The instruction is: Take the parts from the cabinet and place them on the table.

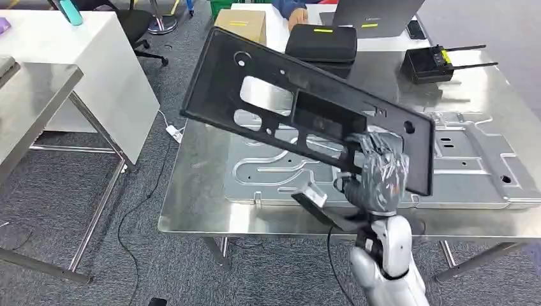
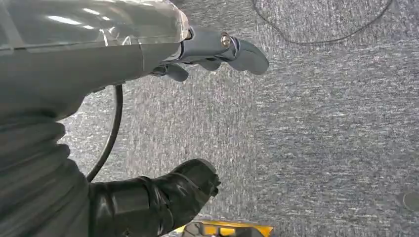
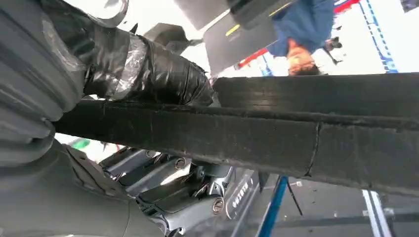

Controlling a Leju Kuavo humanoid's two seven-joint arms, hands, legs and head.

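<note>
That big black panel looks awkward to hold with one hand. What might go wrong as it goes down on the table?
The right hand grips the black panel near one end only, so the long free end may sag, twist or slip loose. The panel hangs tilted over the metal sheet already lying on the table; it may land on that sheet and scrape it. Its far edge is close to the black case and might knock it.
</note>
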